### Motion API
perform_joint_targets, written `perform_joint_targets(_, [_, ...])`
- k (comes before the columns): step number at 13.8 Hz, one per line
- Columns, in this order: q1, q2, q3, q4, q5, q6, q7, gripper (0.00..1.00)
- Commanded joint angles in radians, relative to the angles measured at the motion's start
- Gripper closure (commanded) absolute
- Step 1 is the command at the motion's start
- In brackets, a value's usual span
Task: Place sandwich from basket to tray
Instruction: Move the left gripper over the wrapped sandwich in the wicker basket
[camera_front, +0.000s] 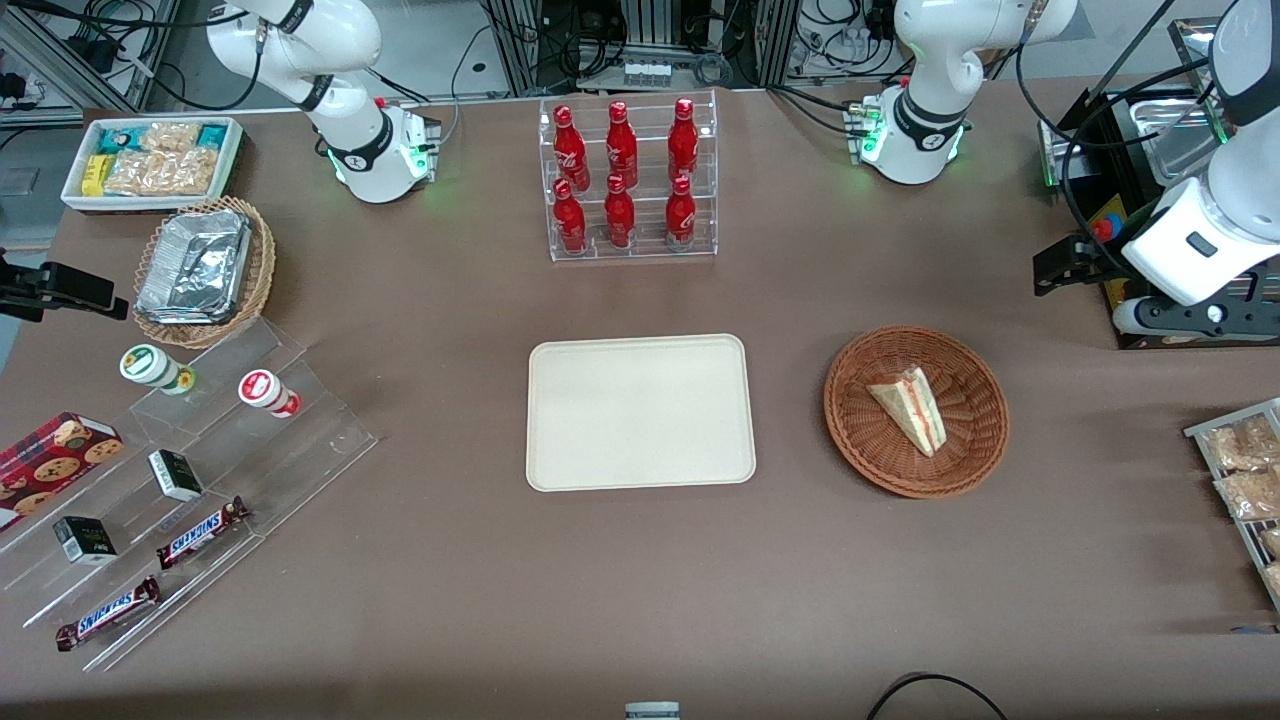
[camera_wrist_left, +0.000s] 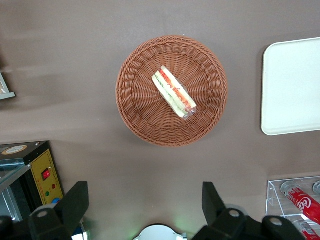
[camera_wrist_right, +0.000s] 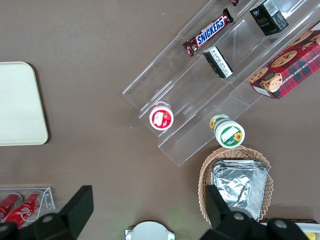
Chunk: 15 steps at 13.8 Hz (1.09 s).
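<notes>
Our left arm's gripper (camera_wrist_left: 144, 200) hangs with its two dark fingers (camera_wrist_left: 75, 200) spread wide apart and nothing between them, high over bare table beside the basket, toward the working arm's end.

We see the small triangular sandwich (camera_front: 912, 408) of pale bread with red-orange and green filling lying in the round reddish-brown woven wicker basket (camera_front: 850, 440), near its middle. In the front view the wedge runs from about ten o'clock to five o'clock. From the wrist camera its layered edge faces up, with clear wrap around it.

In the front view, the basket sits on the brown table (camera_front: 640, 580) at three o'clock from the flat cream-beige rectangular tray (camera_front: 640, 412), near it but not touching. Nothing lies on the tray.

At twelve o'clock from the tray stands a clear acrylic rack of red bottles (camera_front: 630, 180). At ten o'clock from it we find a lighter wicker basket holding a crinkled foil container (camera_front: 195, 270), and at about eight o'clock a clear stepped stand with chocolate bars and small boxes (camera_front: 190, 490). At two o'clock from the reddish basket stands a black box with a yellow button panel (camera_wrist_left: 44, 175), close under the working arm.
</notes>
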Motion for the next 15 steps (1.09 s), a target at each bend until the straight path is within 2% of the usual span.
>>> perform_joint_targets(1, [-0.011,0.011,0.006,0.013,0.010,0.003,0.004,0.00])
perform_joint_targets(7, [-0.037,0.062,0.003,-0.048,0.010,0.085,-0.002,0.00])
perform_joint_targets(12, [-0.065,0.045,-0.005,-0.286,0.010,0.328,-0.018,0.00])
perform_joint_targets(15, [-0.074,0.010,-0.005,-0.474,0.012,0.537,-0.053,0.00])
